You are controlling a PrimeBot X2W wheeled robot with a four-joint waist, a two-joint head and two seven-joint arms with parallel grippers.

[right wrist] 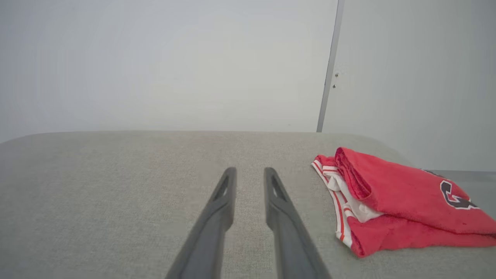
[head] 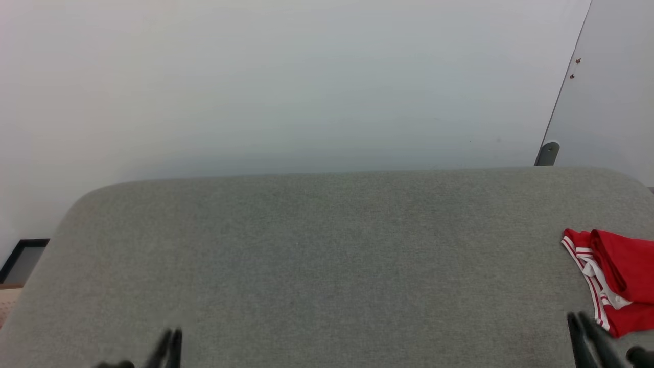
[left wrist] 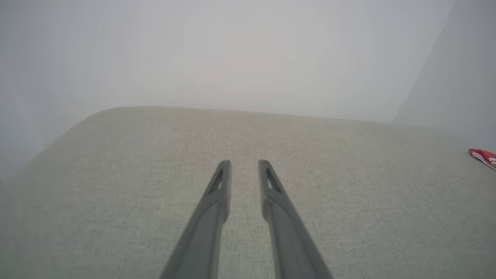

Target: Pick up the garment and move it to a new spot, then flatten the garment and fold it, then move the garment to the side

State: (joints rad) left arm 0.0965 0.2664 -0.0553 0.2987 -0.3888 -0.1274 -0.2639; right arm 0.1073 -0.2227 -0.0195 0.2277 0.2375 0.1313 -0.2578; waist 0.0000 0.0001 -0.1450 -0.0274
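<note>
The garment [head: 621, 276] is a red jersey with white, red-striped trim. It lies folded in a bundle at the right edge of the grey cloth-covered table [head: 327, 255]. In the right wrist view the garment [right wrist: 399, 193] shows part of a black, white-edged print, and it lies to the right of my right gripper [right wrist: 250, 172]. That gripper's fingers stand a narrow gap apart with nothing between them. My right gripper [head: 587, 332] sits just left of the bundle's near corner. My left gripper [left wrist: 244, 164] hovers over bare table, slightly parted and empty. A sliver of the garment [left wrist: 484, 157] shows far to its right.
A pale wall runs behind the table's rounded far edge. A panel edge [head: 562, 97] with a grey fitting [head: 547, 152] stands at the back right. A dark-framed object [head: 23, 258] sits on the floor beyond the table's left side.
</note>
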